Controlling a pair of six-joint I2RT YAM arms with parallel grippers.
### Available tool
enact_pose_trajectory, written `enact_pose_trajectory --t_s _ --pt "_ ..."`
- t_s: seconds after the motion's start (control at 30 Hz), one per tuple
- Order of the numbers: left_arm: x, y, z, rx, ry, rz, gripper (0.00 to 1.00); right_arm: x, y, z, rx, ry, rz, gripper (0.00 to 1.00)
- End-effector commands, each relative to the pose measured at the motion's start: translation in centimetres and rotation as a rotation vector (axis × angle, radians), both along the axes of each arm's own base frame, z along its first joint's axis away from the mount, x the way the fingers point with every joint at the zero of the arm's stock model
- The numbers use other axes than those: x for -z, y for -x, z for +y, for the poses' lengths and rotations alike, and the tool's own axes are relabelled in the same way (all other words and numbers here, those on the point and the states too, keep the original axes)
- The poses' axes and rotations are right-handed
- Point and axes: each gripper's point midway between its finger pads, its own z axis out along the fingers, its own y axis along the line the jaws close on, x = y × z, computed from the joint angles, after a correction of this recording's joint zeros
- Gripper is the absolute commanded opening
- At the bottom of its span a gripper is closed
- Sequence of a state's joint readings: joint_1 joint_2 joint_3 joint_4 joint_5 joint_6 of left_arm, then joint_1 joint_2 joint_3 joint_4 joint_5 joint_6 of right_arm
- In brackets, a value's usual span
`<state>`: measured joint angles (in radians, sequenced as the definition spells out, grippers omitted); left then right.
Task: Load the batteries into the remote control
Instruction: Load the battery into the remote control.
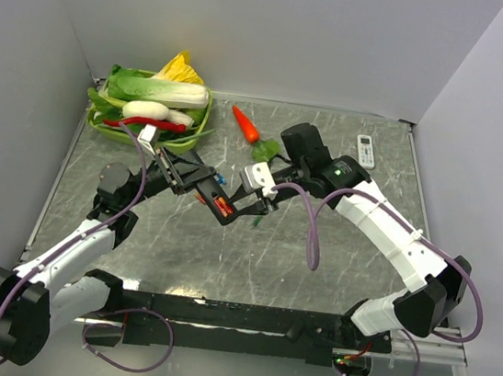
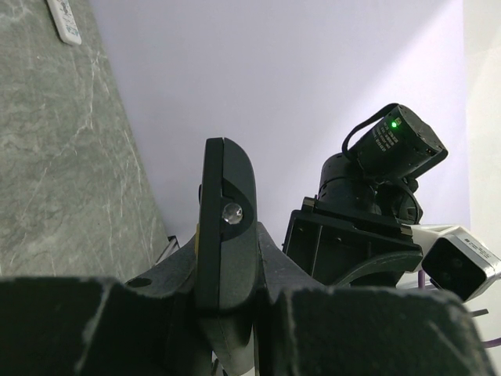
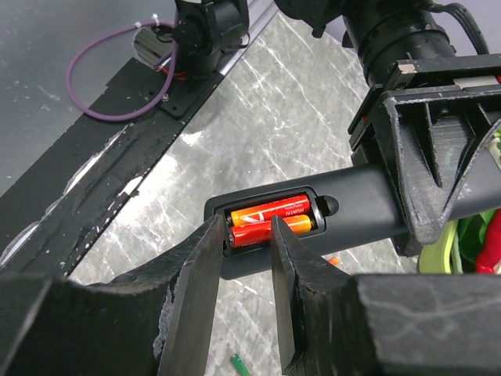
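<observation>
My left gripper (image 1: 188,176) is shut on the black remote control (image 1: 216,200) and holds it above the table, back side up. In the left wrist view the remote (image 2: 225,227) stands edge-on between my left gripper's (image 2: 227,301) jaws. The battery bay is uncovered, and two red-orange batteries (image 3: 270,219) lie in it side by side. My right gripper (image 3: 241,239) is open, its fingertips right at the bay, over the near battery. In the top view my right gripper (image 1: 234,212) meets the remote's end. A green battery (image 3: 239,364) lies on the table below.
A green basket (image 1: 96,119) of vegetables stands at the back left, with an orange carrot (image 1: 246,124) beside it. A white remote (image 1: 366,150) lies at the back right. A small orange piece (image 3: 335,259) lies on the table under the black remote.
</observation>
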<state>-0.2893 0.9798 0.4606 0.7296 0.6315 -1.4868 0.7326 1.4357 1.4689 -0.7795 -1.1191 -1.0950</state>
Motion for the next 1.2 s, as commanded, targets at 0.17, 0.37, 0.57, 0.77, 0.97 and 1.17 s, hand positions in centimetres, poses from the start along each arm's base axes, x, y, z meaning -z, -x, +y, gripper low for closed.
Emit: enact_pose_trajectory --t_s 0.17,0.37,0.57,0.77,0.97,1.17 --pt "-3.5 0.4 0.0 0.011 0.026 -0.119 0.02 -0.8 0.2 0.8 -0.042 -0.028 -0.032 0.36" --pt "-3.8 0.4 0.0 0.016 0.033 -0.129 0.02 0.1 -0.5 1.0 -0.017 -0.005 -0.038 0.34" --pt "-4.1 0.5 0.0 0.02 0.045 -0.156 0.02 2.0 -1.6 1.4 0.029 0.04 -0.045 0.26" --pt "-4.7 0.8 -0.1 0.036 0.054 -0.186 0.02 3.4 -2.8 1.7 0.086 0.056 -0.058 0.17" --pt "-5.3 1.2 -0.2 0.051 0.056 -0.227 0.02 4.6 -4.1 2.3 0.122 0.065 -0.066 0.09" --pt "-5.9 1.8 -0.2 0.071 0.079 -0.276 0.02 6.0 -5.4 2.6 0.153 0.071 -0.016 0.03"
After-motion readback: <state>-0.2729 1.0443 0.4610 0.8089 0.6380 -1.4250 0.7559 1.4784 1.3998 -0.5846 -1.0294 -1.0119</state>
